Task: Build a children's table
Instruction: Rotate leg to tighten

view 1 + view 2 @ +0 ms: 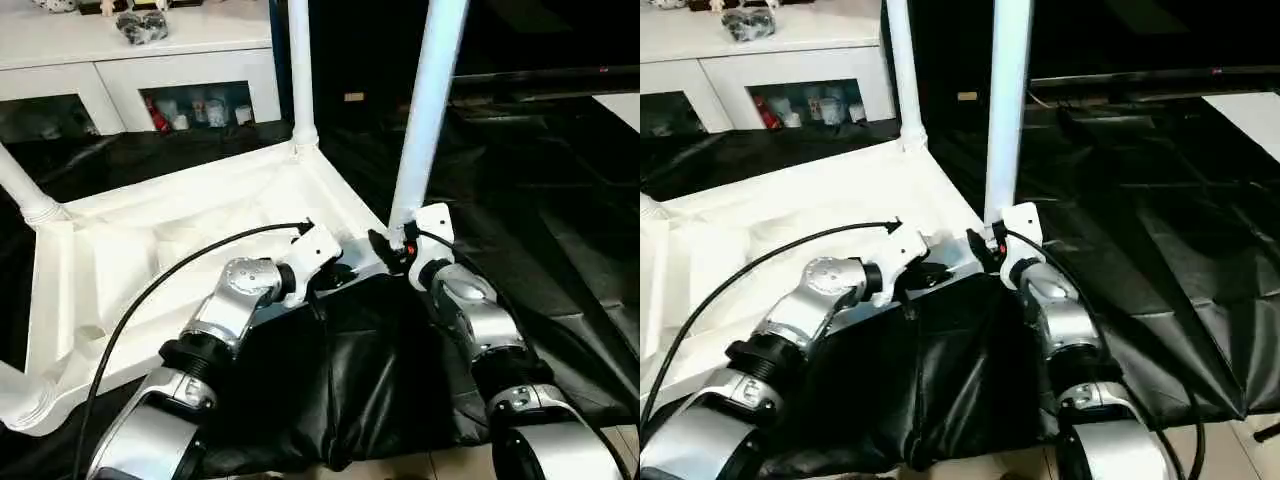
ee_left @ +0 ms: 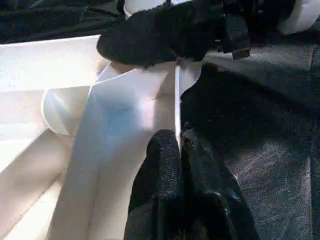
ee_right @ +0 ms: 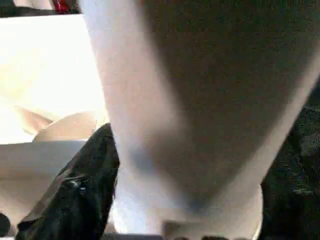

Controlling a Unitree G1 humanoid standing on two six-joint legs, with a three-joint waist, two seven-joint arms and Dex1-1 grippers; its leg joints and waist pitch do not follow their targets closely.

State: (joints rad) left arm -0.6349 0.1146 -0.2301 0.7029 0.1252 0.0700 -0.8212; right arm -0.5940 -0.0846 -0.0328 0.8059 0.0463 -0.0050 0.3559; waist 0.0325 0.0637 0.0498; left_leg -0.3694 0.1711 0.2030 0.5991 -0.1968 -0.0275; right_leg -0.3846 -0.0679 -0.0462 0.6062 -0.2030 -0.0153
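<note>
Left eye view: the tabletop lies underside up, the right gripper clasps the near-corner leg at its base, apparently seating it, while the closed left gripper presses the rim beside that corner, likely steadying it.

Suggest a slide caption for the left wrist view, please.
Left pincer, shut, pinching the upturned tabletop's thin edge.

white cabinet behind black floor sheet
</note>
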